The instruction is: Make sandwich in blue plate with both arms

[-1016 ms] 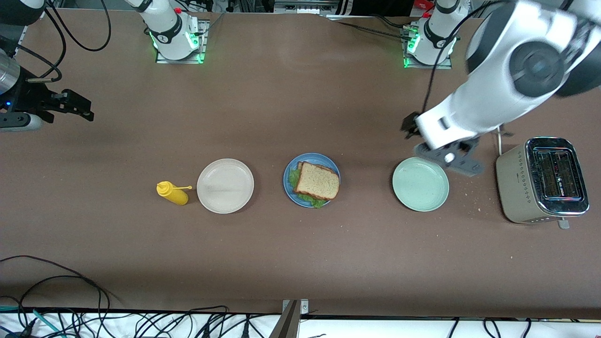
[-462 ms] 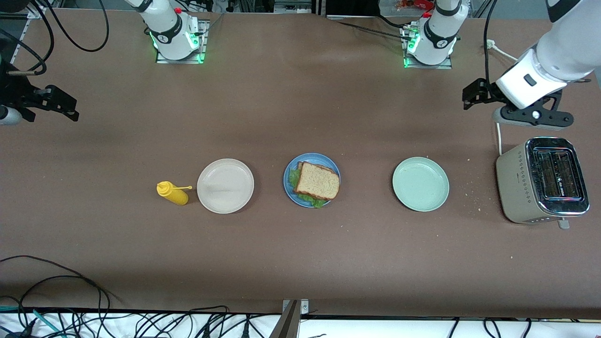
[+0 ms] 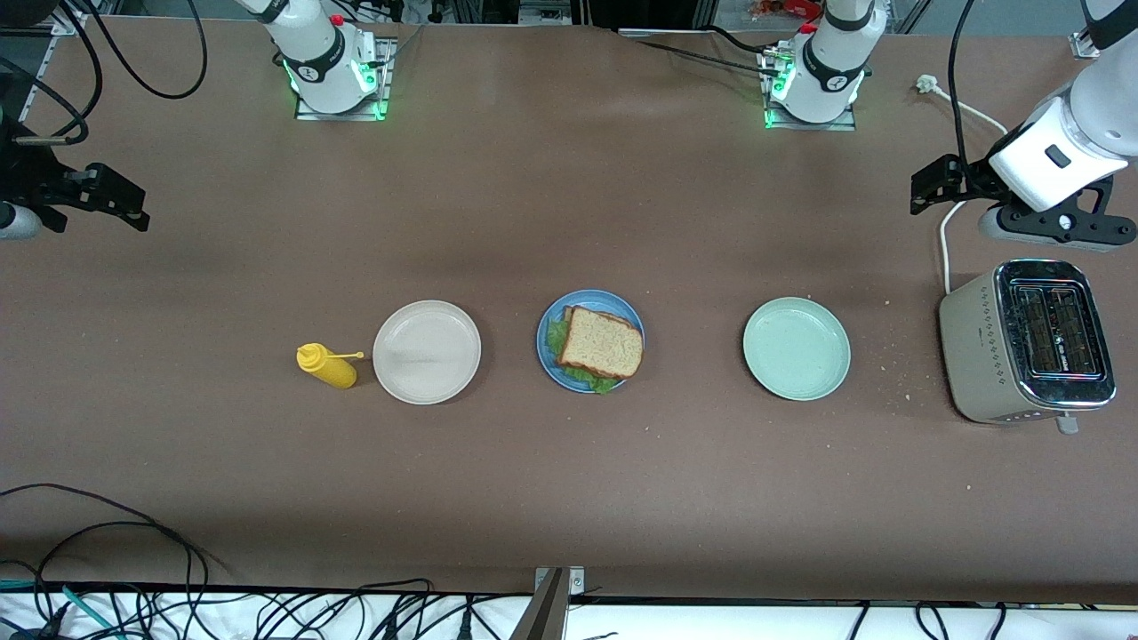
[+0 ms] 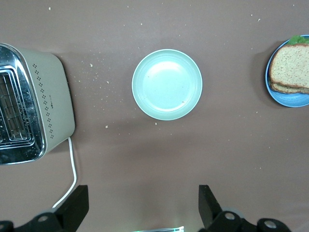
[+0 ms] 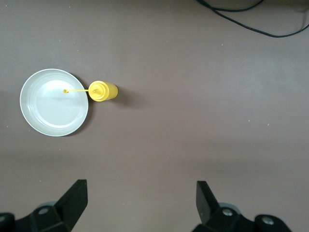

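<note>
The sandwich [image 3: 600, 342] is being carried by the blue plate [image 3: 551, 318], which is lying in the middle of the table [image 3: 569, 498]. A brown bread slice is being shown on top, and green lettuce [image 3: 594, 380] is being seen sticking out under it at the edges. The same plate [image 4: 289, 99] is being cut by the border of the left wrist view.

All other things are being placed relative to the blue plate. Toward the right arm's end, the beige plate [image 3: 427, 352] is lying near it, and the yellow bottle [image 3: 326, 364] is lying just beside that beige plate, with its thin nozzle [image 5: 76, 90] being pointed over the rim. Toward the left arm's end, the mint-green plate [image 3: 797, 348] is lying near the blue plate, and the toaster [image 3: 1022, 351] is standing well apart from it, with crumbs being scattered on the table between the two.

The left gripper [image 4: 142, 205] is being held in the air, well apart from the blue plate, over the table and the toaster's white cord [image 3: 946, 253]; its fingers [image 4: 206, 199] are being kept wide apart with nothing between them. The right gripper [image 5: 140, 200] is being held over bare table at the right arm's end, well apart from the blue plate, also spread wide and holding nothing.
</note>
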`<state>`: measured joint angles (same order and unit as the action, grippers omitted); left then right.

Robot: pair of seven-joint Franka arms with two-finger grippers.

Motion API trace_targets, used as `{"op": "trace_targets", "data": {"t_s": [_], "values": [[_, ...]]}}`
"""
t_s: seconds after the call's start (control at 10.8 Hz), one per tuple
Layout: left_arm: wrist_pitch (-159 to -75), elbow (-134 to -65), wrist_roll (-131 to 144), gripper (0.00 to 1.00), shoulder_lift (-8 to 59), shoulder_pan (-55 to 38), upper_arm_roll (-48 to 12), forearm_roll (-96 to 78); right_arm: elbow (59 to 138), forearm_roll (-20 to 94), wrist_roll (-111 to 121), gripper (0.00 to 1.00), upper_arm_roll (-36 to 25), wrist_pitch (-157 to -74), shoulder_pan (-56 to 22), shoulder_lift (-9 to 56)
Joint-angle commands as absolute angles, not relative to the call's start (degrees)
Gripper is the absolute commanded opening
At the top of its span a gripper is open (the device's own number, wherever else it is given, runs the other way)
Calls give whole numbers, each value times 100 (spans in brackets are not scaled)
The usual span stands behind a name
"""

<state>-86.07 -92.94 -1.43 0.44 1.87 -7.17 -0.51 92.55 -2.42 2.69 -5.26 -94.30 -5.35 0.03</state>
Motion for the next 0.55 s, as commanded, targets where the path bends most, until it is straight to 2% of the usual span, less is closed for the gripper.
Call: {"op": "trace_targets", "data": {"t_s": [0.0,0.28,0.46], "values": [[-8684,-9369,-308,100,-97,-272,-221,-106,9123,-308,255,100,-501,-9413,-501,53],[-8631,-9378,-264,100,-140,43,-657,-106,9123,-299,255,100,-510,-9396,-501,53],[-8631,-9369,-264,100,-149,0,-668,-27,9123,-290,255,100,-510,-9396,-501,53]]}}
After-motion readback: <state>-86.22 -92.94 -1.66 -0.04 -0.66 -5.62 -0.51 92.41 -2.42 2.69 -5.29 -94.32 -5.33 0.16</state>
